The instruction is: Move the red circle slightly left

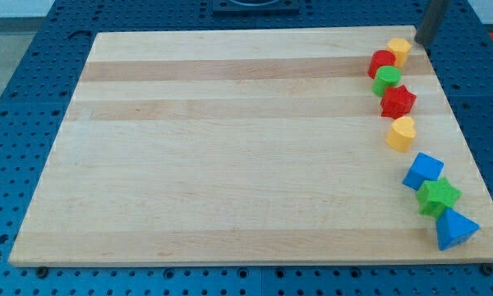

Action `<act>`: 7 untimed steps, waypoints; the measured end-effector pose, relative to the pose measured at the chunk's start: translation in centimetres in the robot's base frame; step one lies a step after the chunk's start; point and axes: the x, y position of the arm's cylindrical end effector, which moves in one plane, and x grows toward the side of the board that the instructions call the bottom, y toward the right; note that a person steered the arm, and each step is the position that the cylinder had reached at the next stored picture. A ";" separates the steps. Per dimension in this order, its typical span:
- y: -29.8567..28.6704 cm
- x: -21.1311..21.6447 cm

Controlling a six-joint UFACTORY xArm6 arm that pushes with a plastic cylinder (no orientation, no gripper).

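The red circle point(381, 62) lies near the board's top right corner. A yellow block point(398, 50) touches it on the upper right and a green circle point(386, 80) touches it below. My tip point(420, 42) stands just right of the yellow block, about 45 px right of and above the red circle, with the rod rising out of the view's top.
Down the board's right side lie a red star point(398, 101), a yellow heart-like block point(401, 133), a blue cube point(424, 171), a green star point(438, 196) and a blue triangle point(455, 229). The wooden board point(230, 148) rests on a blue perforated table.
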 end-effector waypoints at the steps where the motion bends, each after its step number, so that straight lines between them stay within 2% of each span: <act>1: 0.0 5.6; 2: -0.7 7.4; 3: -0.7 7.4; 5: -4.9 7.3; 7: -4.9 6.2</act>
